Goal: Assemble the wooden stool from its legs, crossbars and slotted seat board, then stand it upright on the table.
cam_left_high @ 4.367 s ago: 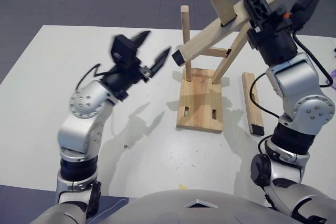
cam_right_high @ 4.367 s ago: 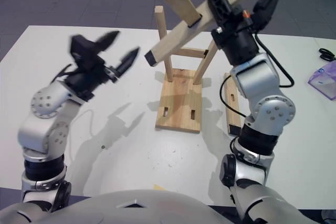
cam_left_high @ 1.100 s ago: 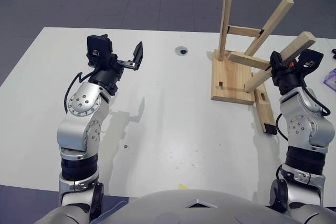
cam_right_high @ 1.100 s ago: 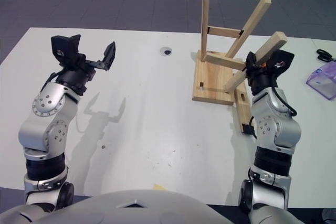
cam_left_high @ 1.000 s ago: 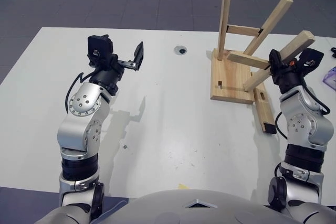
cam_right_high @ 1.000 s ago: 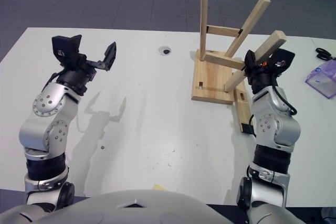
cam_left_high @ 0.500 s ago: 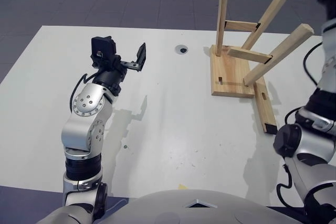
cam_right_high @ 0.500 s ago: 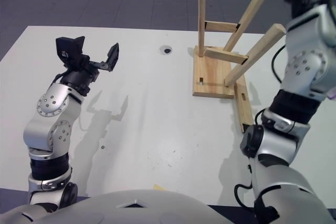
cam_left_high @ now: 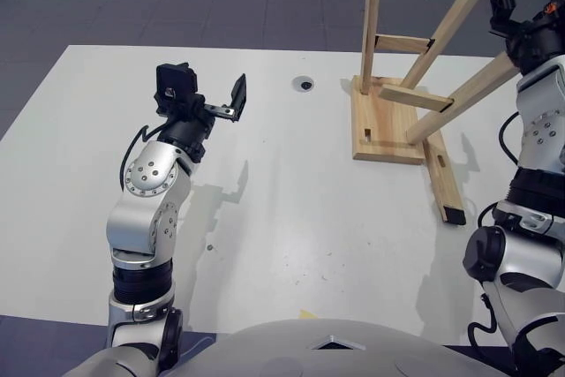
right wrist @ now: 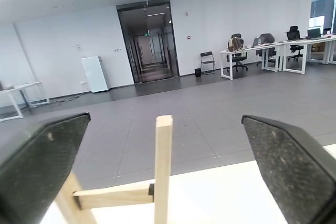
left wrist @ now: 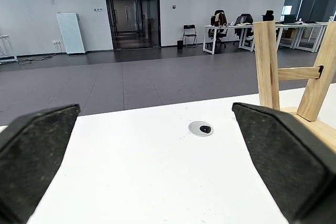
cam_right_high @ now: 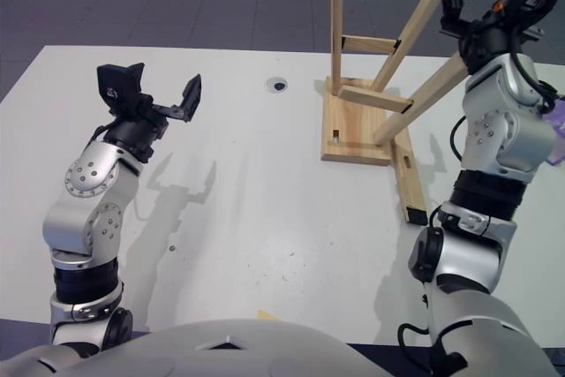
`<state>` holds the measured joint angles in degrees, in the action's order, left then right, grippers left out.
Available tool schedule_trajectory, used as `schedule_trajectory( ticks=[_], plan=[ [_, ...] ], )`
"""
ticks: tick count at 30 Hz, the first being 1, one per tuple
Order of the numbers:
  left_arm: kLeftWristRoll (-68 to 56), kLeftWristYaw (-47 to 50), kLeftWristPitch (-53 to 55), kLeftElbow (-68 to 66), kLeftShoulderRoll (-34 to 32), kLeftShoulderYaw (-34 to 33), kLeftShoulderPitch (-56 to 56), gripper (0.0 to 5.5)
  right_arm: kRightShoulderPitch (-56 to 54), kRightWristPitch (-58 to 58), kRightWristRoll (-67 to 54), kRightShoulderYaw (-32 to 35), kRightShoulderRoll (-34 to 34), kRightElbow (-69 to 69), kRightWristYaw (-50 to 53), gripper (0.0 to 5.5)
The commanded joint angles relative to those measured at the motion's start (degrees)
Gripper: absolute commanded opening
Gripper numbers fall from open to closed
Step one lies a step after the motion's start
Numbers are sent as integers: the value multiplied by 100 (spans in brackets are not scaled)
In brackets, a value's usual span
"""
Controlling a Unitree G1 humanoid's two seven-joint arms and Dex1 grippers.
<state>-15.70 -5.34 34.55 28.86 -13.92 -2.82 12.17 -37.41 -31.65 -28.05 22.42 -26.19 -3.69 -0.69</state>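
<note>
My left pincer [cam_left_high: 206, 94] hangs spread and empty, well clear over the white bench [cam_left_high: 291, 218], and my right pincer [cam_right_high: 493, 2] is spread near a leaning leg [cam_left_high: 463, 99], likely because the pale wooden stool [cam_left_high: 386, 128] rests upside down on its seat board, with a fourth leg [cam_left_high: 444, 178] loose alongside.

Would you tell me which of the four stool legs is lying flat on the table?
The loose leg on the table, right of the seat board; the other three legs stick up from that board.

An open-plan office: rows of desks [right wrist: 265, 50] with swivel chairs [right wrist: 234, 43], grey tiled floor [right wrist: 210, 109] (glazed doorway [right wrist: 148, 45] behind).
</note>
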Motion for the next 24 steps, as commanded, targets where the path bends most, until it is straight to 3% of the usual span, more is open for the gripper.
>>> schedule_trajectory(
  ticks=[1, 6, 10, 13, 17, 20, 24],
  plan=[
    [66, -11, 44, -25, 67, 78, -19, 540, 147, -368, -316, 12, 471, 17, 13, 539],
    [119, -20, 4, -67, 91, 143, 8, 540, 169, -1120, -1204, 118, 1013, 748, 265, 539],
    [136, -43, -12, -109, 84, 92, 36, 540, 356, -2368, -2631, -20, 1321, 1717, 321, 539],
    [147, -55, -30, -131, 83, 53, 34, 540, 67, -2241, -3180, 274, 1333, 1777, 307, 539],
    [156, -48, -43, -115, 132, 83, 8, 540, -170, -1612, -3425, 1045, 933, 1238, 88, 539],
    [164, -20, -50, -74, 170, 77, -52, 540, 349, -1749, -3909, 1372, 495, 1123, -735, 539],
    [161, 45, -23, 46, 227, 49, -209, 540, 2142, -2686, -4492, 1722, -390, 876, -2396, 539]
  ],
)
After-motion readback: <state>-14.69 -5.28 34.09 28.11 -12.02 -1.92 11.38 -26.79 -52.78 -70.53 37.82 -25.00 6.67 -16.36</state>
